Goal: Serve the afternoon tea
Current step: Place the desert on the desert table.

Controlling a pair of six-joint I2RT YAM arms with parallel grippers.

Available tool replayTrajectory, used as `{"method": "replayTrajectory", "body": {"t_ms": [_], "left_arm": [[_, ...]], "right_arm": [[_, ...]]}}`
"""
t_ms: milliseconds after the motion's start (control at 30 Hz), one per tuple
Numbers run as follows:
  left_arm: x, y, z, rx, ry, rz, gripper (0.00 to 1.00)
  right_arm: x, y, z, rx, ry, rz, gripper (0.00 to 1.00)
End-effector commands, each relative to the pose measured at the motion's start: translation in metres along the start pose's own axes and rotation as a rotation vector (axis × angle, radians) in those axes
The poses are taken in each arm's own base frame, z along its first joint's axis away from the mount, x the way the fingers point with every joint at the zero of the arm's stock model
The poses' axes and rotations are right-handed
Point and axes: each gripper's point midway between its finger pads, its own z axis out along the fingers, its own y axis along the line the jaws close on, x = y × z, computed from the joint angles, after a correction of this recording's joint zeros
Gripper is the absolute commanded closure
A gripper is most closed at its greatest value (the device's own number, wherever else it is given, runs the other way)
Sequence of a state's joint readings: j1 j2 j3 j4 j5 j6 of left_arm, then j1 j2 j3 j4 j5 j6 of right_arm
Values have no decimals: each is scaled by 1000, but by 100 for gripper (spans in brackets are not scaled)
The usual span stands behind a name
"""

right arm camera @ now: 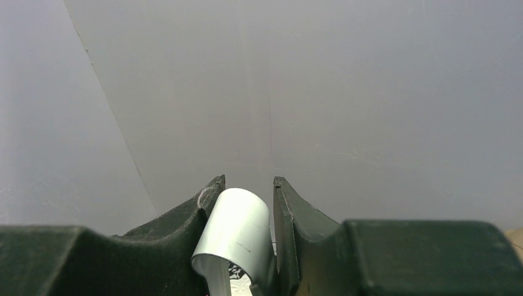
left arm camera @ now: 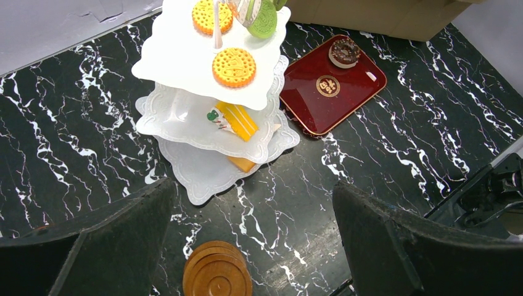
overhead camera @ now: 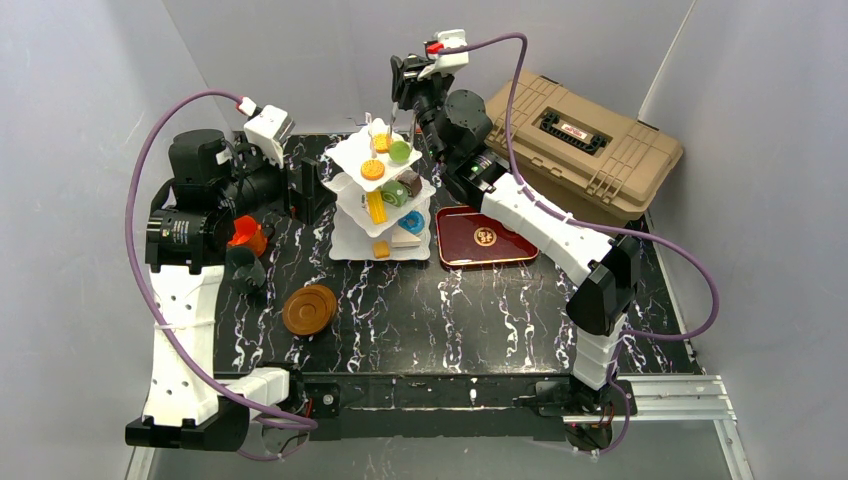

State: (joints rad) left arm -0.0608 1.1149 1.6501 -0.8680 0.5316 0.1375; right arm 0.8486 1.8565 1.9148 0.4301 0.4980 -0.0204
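Right arm: reaches from its base toward the far wall, wrist raised above the stand (overhead camera: pixel 352 240)
Right gripper (right arm camera: pixel 248 183): pinching the bent end of the metal tongs (right arm camera: pixel 237 231), which hang toward the top tier
Tongs' tips: at a green pastry (left arm camera: pixel 266 20)
Left arm: folded at the table's left, wrist tilted toward the stand
Left gripper (left arm camera: pixel 253 188): spread wide, holding nothing
Stand: far middle of the table, just left of the red tray (overhead camera: pixel 485 240)

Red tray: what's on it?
One brown donut near a corner of the red tray; otherwise only its gold emblem. From above, the right arm covers the tray's far side, hiding the donut.
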Motion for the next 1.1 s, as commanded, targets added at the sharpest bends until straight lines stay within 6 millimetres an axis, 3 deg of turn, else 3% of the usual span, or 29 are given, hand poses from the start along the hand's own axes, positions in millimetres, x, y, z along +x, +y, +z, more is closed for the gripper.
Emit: {"method": "replayTrajectory", "body": {"t_ms": [0,300,567,667,800,933,1067], "left_arm": [[-6,-3,-8,-3,-24,16,2],[-4,-3,-7,-2,-23,14,2],[-4,-3,-7,-2,-24,17,2],[-5,-3,-7,-2,-25,18,2],[-5,-4,-8,-1,-27,19,2],[-6,-4,-9,0,-31,21,2],[-6,-6,-9,7,-31,16,2]], "right_arm": [[-46,-3,1,8,-124,38,59],[-50,-6,-2,10,-134,47,60],[-90,-25,-13,38,-182,34,62],[-94,-39,-24,55,-174,11,71],[-90,-64,-45,95,-144,-24,92],[-83,-92,-76,143,-99,-55,99],[-45,-124,-109,203,1,-108,99]]}}
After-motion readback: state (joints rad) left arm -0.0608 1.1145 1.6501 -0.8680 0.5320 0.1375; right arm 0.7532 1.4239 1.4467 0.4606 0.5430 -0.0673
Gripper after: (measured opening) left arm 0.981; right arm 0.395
